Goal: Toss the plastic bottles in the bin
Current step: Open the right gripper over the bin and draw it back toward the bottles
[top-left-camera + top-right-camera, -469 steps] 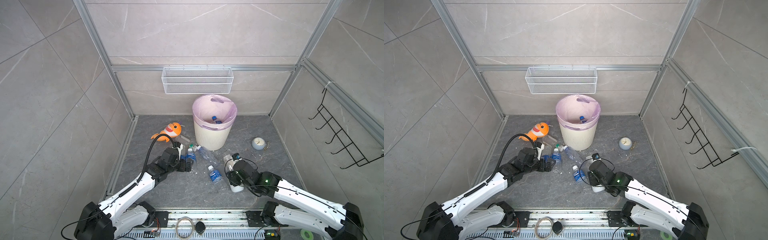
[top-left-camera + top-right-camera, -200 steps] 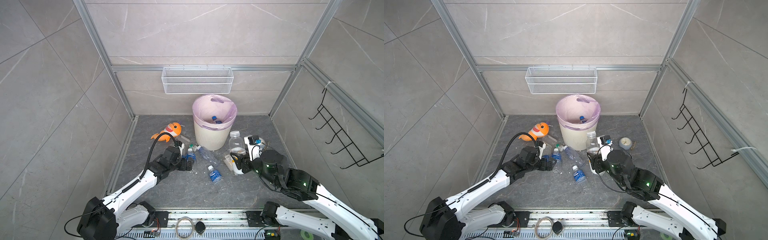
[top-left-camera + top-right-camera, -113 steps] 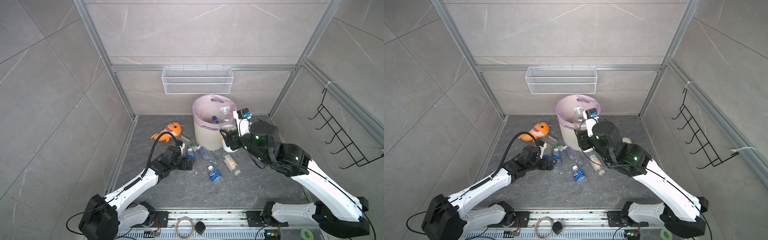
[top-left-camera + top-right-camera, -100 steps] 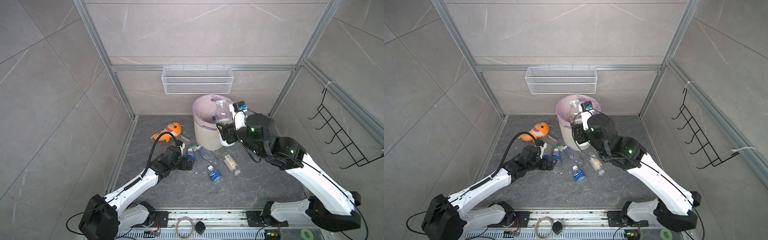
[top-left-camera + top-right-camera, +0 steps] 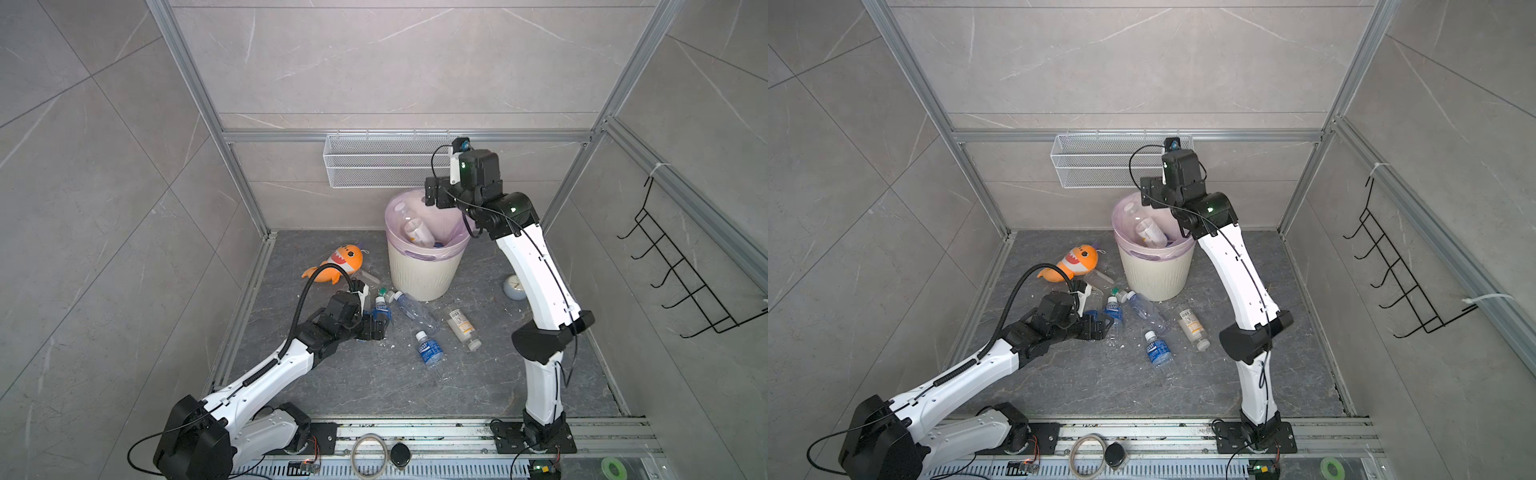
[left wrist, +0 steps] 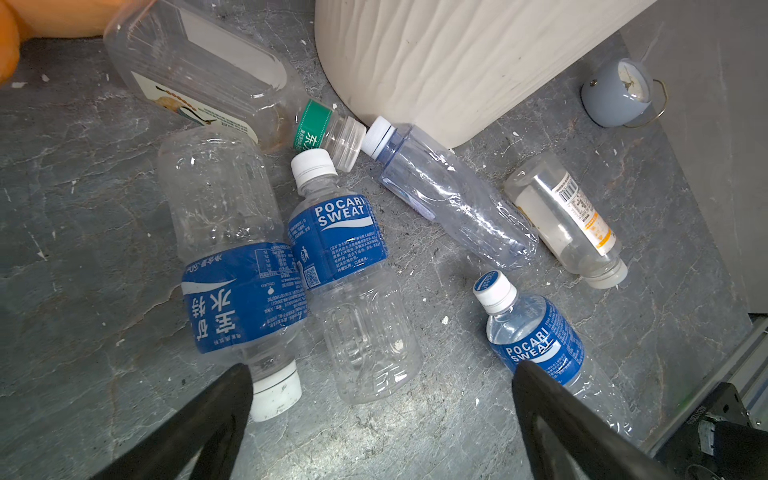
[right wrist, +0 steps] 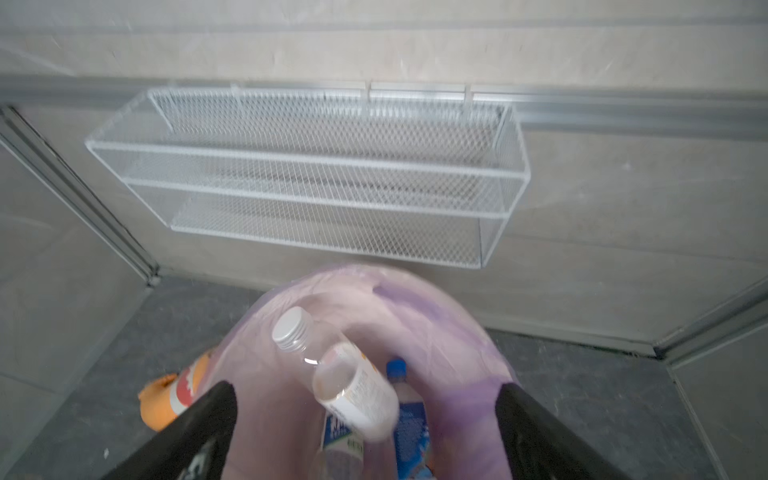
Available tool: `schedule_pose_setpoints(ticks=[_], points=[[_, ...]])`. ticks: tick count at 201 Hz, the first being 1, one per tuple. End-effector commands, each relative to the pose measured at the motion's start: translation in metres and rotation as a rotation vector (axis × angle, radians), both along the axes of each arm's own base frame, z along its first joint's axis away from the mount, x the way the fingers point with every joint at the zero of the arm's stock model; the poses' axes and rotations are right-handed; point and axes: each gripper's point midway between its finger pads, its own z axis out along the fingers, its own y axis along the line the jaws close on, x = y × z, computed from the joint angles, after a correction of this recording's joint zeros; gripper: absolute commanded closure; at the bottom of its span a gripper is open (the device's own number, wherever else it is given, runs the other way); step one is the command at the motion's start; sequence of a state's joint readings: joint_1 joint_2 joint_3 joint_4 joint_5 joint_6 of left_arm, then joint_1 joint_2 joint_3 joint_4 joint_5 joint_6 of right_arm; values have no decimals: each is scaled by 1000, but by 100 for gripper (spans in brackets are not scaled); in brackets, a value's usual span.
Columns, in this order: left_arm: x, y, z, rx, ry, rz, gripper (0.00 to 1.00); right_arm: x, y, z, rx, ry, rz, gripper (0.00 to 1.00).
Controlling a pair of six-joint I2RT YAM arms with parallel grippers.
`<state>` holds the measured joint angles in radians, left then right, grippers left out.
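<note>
The cream ribbed bin (image 5: 424, 270) (image 5: 1156, 276) with a pink liner stands at the back. My right gripper (image 5: 432, 195) (image 7: 365, 390) hovers open above its mouth. A clear white-capped bottle (image 7: 353, 386) (image 5: 417, 232) lies loose inside the bin, over two labelled bottles. My left gripper (image 5: 376, 328) (image 6: 382, 372) hangs open just over the floor, its jaws either side of a Pocari Sweat bottle (image 6: 336, 237), touching nothing. Beside that lie a blue-labelled bottle (image 6: 232, 270), a bluish clear one (image 6: 449, 199), a yellow-marked one (image 6: 569, 220) and a second Pocari bottle (image 6: 536, 336).
An orange shark plush (image 5: 338, 262) lies left of the bin and a small grey clock (image 5: 515, 286) sits to its right. A white wire mesh basket (image 5: 386, 166) hangs on the back wall, and a black hook rack (image 5: 681, 266) on the right wall.
My right arm carried a clear bottle up from the floor to above the bin and opened; the bottle now lies in the bin. The left arm has barely moved.
</note>
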<state>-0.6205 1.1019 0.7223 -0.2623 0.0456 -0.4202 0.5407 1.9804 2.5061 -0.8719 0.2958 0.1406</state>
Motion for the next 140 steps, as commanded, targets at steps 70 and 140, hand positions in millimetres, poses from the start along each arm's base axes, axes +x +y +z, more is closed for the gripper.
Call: schedule_pose_setpoints(ticks=[70,140], points=[[2,-1,7,-4,-21,14,0,-89,-36,12,81,-56,51,1],[-3,5,6,26,-21,17,0,-127,-59,-49,82,27,37,1]])
